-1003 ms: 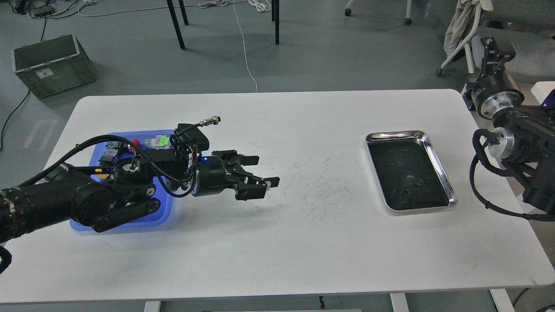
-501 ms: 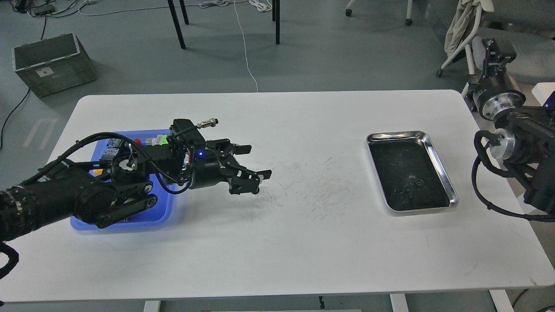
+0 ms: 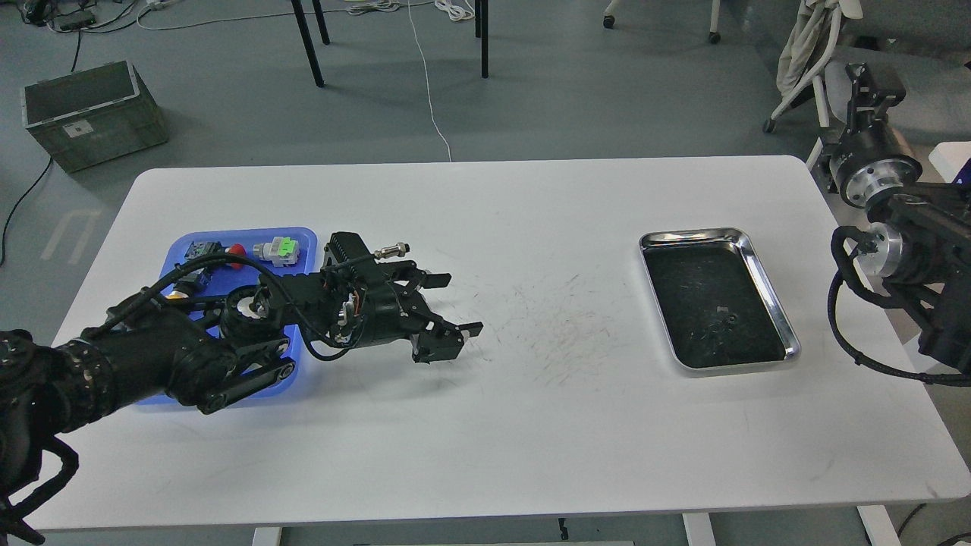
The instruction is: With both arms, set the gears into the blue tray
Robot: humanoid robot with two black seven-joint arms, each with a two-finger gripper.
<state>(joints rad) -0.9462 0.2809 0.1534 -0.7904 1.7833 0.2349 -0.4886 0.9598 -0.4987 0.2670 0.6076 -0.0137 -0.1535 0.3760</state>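
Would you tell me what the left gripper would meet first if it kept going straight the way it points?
Probably bare white table: the left gripper points right and slightly down. The steel tray lies farther along; depth is unclear.

Blue tray (image 3: 302, 236) on worktop (image 3: 485, 425) far left, steel tray (image 3: 766, 284) far right; my left claw (image 3: 447, 307) just right of blue tray.

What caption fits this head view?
Left pincer open over the table beside the blue tray; steel tray at right.

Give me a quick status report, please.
Left pincer open, empty, beside blue tray. Right pincer off-table, state unclear. Steel tray empty. Path clear.
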